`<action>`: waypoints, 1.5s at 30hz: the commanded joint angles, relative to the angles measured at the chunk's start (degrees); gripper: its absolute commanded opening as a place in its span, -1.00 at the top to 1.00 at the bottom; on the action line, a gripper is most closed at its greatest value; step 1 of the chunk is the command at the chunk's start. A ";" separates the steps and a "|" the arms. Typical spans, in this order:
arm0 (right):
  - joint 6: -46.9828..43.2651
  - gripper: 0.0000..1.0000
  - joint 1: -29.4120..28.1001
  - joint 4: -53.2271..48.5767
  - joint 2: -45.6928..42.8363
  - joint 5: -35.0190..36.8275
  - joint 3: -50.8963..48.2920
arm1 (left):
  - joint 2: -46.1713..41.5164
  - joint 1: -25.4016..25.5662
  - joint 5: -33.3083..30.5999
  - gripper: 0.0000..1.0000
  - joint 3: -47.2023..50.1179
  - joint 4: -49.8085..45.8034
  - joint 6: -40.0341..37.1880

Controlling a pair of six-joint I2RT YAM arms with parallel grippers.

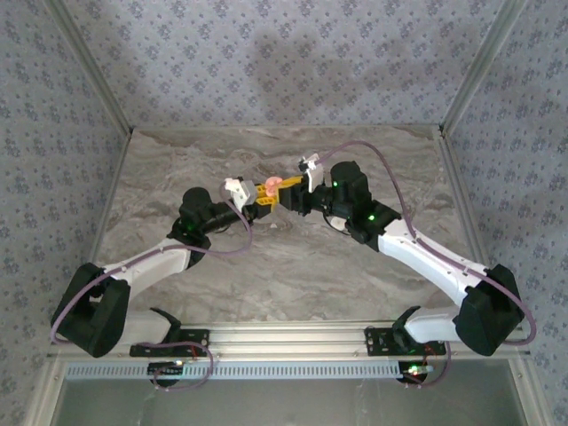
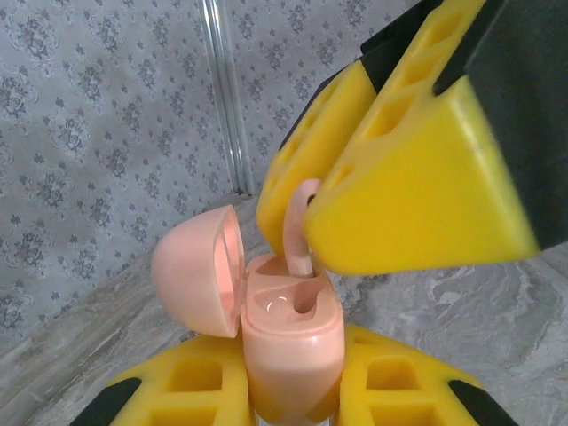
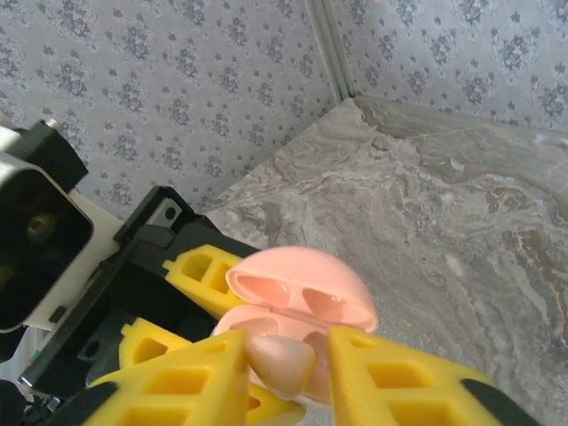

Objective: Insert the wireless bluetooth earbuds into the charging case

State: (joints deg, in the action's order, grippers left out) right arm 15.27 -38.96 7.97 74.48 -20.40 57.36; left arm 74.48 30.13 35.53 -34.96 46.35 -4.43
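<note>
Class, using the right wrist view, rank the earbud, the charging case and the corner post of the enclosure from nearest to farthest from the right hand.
1. earbud: between the open fingers of the right hand, bottom centre.
2. charging case: lid open, just beyond the earbud, centre.
3. corner post: far back at the top, where the two walls meet.
</note>
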 commanded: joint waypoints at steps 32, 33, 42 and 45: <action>3.46 -0.29 3.12 -7.21 -2.07 -7.37 3.91 | -2.07 0.42 0.42 0.77 -2.74 -0.29 -0.50; 3.42 -0.29 3.10 -7.50 -1.76 -7.37 4.14 | -2.05 0.44 0.35 0.77 -2.73 -0.29 -0.51; 3.19 -0.29 3.11 -10.46 0.36 -6.03 5.18 | -2.17 0.41 0.33 0.77 -2.80 -0.04 -0.33; 3.11 -0.28 3.25 -11.55 0.57 -5.26 5.13 | -2.31 0.45 0.31 0.77 -2.83 -0.09 -0.32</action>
State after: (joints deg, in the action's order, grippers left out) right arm 18.09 -35.64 -1.63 74.41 -26.35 60.69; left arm 74.24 30.13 35.51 -35.77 45.04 -4.47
